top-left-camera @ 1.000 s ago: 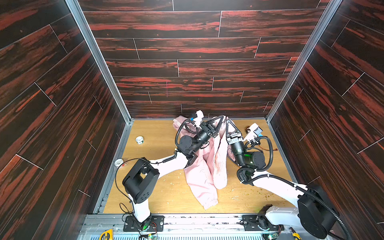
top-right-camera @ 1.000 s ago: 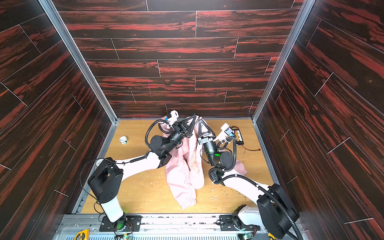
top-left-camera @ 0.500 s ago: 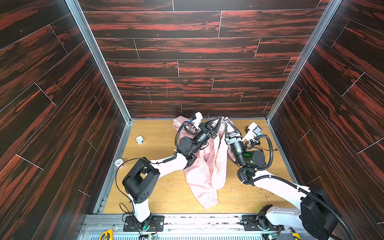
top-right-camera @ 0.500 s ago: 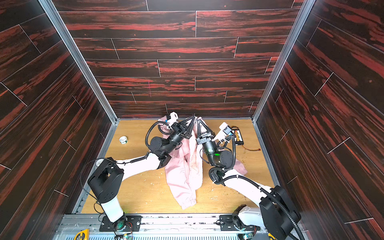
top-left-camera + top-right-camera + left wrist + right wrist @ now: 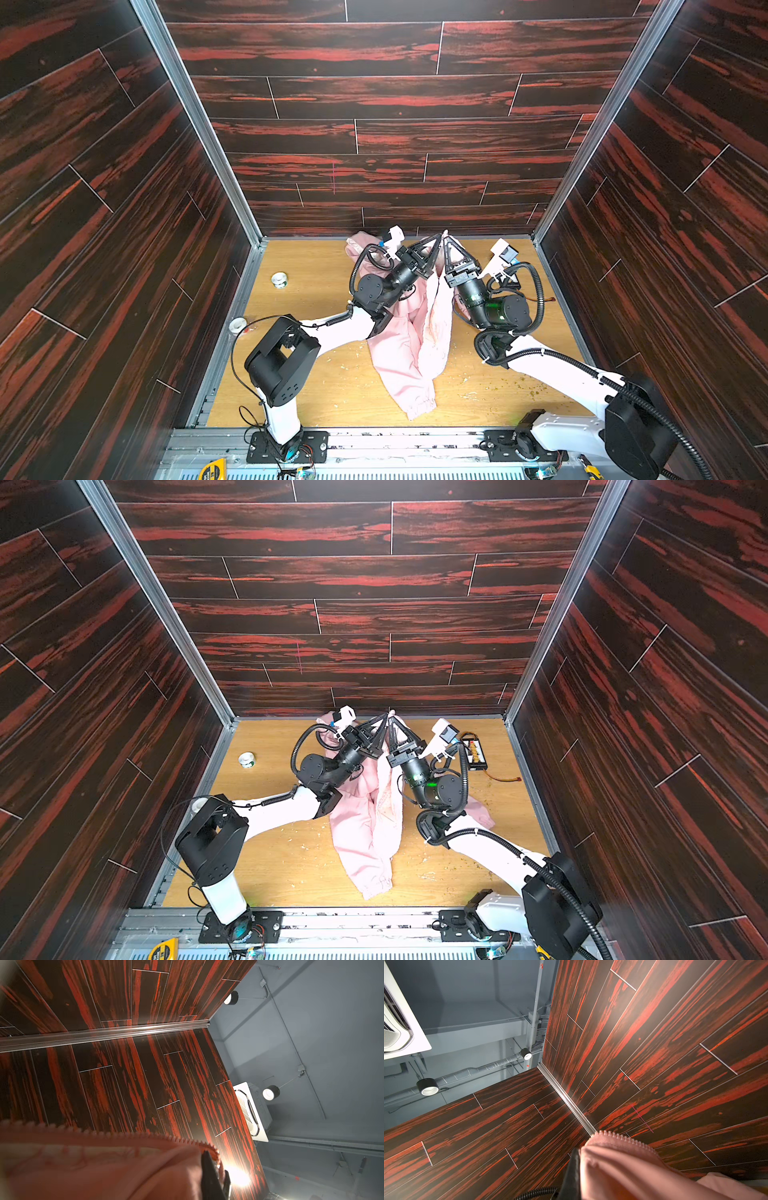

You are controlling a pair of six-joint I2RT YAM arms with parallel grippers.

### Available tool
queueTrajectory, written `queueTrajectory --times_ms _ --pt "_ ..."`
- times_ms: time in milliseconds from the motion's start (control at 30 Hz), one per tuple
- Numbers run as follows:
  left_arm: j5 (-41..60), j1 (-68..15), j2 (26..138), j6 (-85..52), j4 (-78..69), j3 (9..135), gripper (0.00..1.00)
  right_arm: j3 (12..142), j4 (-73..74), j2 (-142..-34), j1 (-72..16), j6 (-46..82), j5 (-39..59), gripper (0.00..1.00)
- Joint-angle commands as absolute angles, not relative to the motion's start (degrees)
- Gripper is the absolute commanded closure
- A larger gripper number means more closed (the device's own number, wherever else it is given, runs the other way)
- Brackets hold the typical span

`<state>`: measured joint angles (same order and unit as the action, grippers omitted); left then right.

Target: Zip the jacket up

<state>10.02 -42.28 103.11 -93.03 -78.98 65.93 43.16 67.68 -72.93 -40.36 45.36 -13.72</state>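
While it hangs between them, jacket (image 5: 399, 353): pinched up at far middle, length trailing toward near edge.
Left gripper (image 5: 437, 240): clamped on left zipper edge (image 5: 124, 1134).
Right gripper (image 5: 446, 243): clamped on right zipper edge (image 5: 623, 1136), tips nearly meeting.

Most of upper jacket (image 5: 399, 353) hidden behind both arms (image 5: 370, 289).

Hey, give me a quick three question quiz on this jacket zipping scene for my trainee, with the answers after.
1. True or false: the left hand and right hand are both open.
2. What does each hand pinch? A) the jacket's zipper edge; B) its hood; C) nothing.
3. Fill in: the jacket's lowest cuff rests on the ____.
Key: 1 false, both shut. 2 A. 3 table.
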Motion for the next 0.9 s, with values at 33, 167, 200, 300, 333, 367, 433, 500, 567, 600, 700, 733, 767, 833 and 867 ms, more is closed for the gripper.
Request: queueTrajectory --times_ms 33,167,200,300,333,367,433,500,567,600,700,733,767,833,867 --pt "9.09 -41.70 101.42 -93.17 -80.77 65.66 1.00 42.74 67.34 -70.26 -41.86 45.13 -12.28 1.00" --pt "9.10 -41.66 100.71 -92.73 -80.77 65.19 1.00 41.66 65.81 -69.18 -41.85 44.45 -13.27 1.00" --pt "9.14 -41.61 100.70 -92.79 -80.77 65.07 1.00 41.57 65.63 -69.17 -41.79 44.39 -13.18 1.00" --pt "9.21 -41.66 100.71 -92.60 -80.77 65.10 1.00 41.48 64.97 -69.08 -41.75 44.42 -13.01 1.00" --pt "9.23 -41.58 100.67 -92.55 -80.77 65.16 1.00 41.56 64.59 -68.93 -41.83 44.40 -12.94 1.00" --pt "9.28 -41.66 100.65 -92.58 -80.77 65.23 1.00 41.65 64.38 -68.86 -41.79 44.35 -12.82 1.00" --pt "9.36 -41.65 100.68 -92.63 -80.77 65.32 1.00 41.88 63.86 -68.69 -41.89 44.30 -12.59 1.00" --pt "9.41 -41.66 100.66 -92.64 -80.77 65.22 1.00 42.09 63.60 -68.63 -41.79 44.30 -12.40 1.00" --pt "9.46 -41.64 100.71 -92.68 -80.77 65.14 1.00 42.27 63.22 -68.73 -41.82 44.38 -12.24 1.00" --pt "9.45 -41.61 100.61 -92.63 -80.77 65.00 1.00 42.28 63.19 -68.73 -41.88 44.44 -12.17 1.00" --pt "9.49 -41.62 98.97 -92.46 -80.77 64.69 1.00 42.27 63.14 -68.64 -41.92 44.56 -11.92 1.00" --pt "9.58 -41.64 98.84 -92.46 -80.77 64.73 1.00 42.28 63.04 -68.52 -41.88 44.64 -11.82 1.00" --pt "9.52 -41.66 98.75 -92.55 -80.77 64.69 1.00 42.28 62.95 -68.55 -41.84 44.65 -11.76 1.00" --pt "9.58 -41.65 98.61 -92.54 -80.77 64.63 1.00 42.14 62.62 -68.27 -41.84 44.72 -11.69 1.00" --pt "9.53 -41.61 98.66 -92.59 -80.77 64.66 1.00 42.06 62.65 -68.08 -41.86 44.73 -11.69 1.00"
